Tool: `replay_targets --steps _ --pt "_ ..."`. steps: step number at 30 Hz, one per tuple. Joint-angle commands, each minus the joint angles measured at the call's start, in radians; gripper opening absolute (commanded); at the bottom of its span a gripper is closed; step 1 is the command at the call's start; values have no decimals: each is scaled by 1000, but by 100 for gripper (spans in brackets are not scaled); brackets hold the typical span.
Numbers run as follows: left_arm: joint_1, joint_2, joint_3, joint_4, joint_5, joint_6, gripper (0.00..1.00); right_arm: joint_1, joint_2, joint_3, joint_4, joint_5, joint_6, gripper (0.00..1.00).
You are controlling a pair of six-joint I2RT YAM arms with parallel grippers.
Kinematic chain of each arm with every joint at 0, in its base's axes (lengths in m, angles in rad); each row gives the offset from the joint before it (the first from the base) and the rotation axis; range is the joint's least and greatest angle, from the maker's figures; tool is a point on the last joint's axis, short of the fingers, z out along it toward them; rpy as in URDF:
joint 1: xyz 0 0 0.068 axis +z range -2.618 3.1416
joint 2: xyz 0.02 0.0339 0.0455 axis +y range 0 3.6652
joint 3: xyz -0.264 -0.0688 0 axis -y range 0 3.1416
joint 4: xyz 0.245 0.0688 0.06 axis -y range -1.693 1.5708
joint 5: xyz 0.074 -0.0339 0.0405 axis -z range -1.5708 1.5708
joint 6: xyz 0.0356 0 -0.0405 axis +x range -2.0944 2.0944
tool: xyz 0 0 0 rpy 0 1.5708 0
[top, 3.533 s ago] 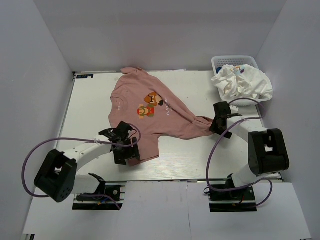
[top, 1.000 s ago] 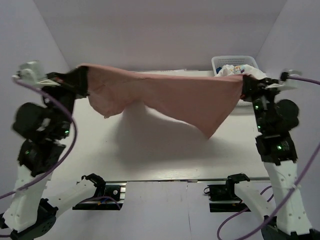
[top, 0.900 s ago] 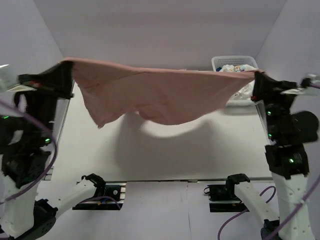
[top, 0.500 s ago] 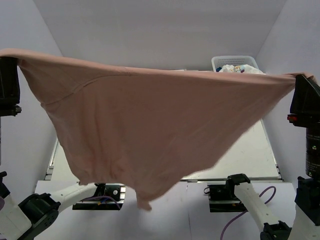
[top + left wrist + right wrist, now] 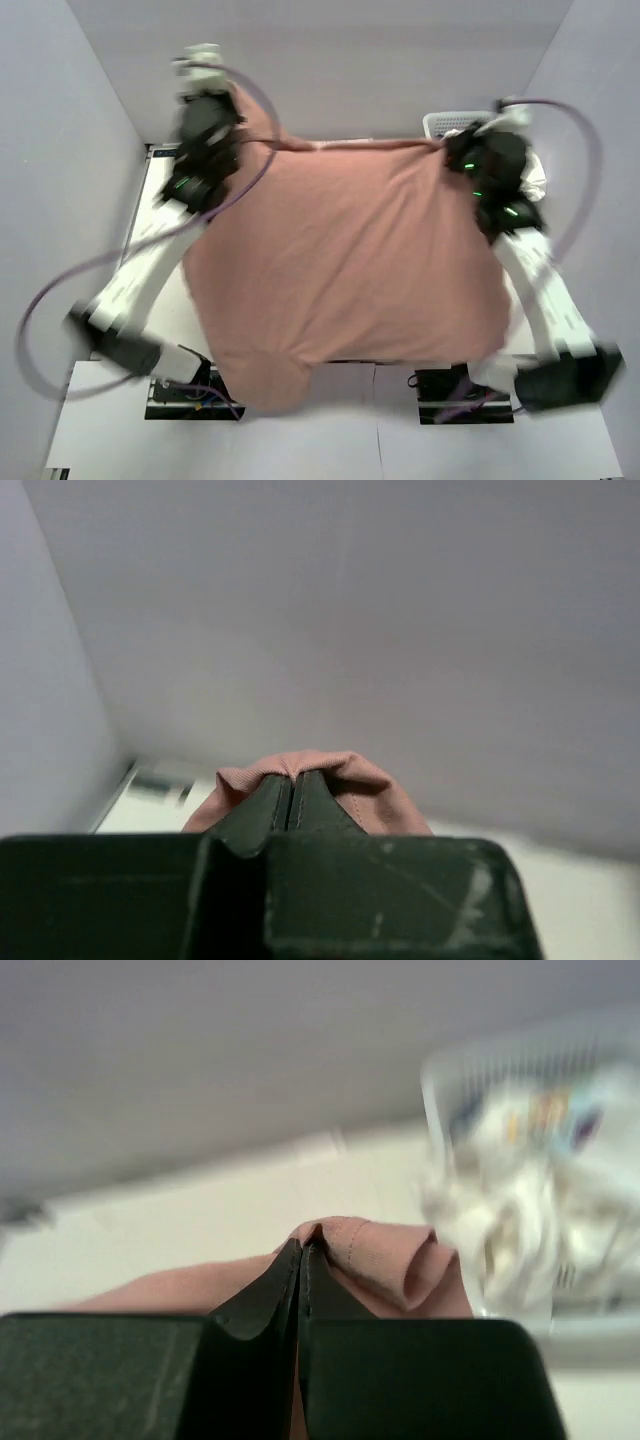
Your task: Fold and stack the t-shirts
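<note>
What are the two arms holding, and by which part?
The pink t-shirt: the left gripper and right gripper each pinch one far corner.

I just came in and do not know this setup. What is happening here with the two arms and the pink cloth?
Both arms handle the pink t-shirt. The left gripper and the right gripper are each shut on a bunch of its edge, over the far side of the table. The shirt spreads wide between them, toward the near edge; nothing is folded yet. The white t-shirt lies crumpled in the basket at the far right.
</note>
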Motion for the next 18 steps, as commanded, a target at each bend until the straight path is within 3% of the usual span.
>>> replay_targets --steps 1,4,5,6,7,8,9,10,11,12,13,14,18 --pt "123 253 -70 -61 -82 -60 0 -24 168 -125 79 -16 57 0" --pt "257 588 72 -141 67 -180 0 -2 416 -78 97 -68 21 0" --pt "258 589 73 -142 102 -181 0 -1 459 -27 97 -112 21 0" --pt "268 721 155 -142 143 -181 0 1 504 -1 93 -125 -22 0" --pt "278 791 215 -186 174 -171 9 1 635 27 59 -131 -22 0" --pt "278 851 271 -213 202 -159 48 1 680 145 21 -133 -30 4" --pt "287 914 413 -250 246 -159 81 1 726 191 -42 -127 -25 14" --pt "287 1015 486 -328 260 -168 100 2 838 287 -112 -112 -28 23" --pt "287 1046 543 -347 260 -191 100 7 866 332 -146 -110 -31 61" --pt "296 1062 609 -347 297 -191 100 13 898 387 -176 -102 -38 69" --pt "296 1053 591 -335 312 -191 100 27 905 415 -182 -111 -54 90" --pt "296 1031 591 -309 313 -191 100 27 900 417 -178 -113 -54 90" --pt "296 865 327 -179 346 -179 100 54 848 339 -159 -90 -53 90"
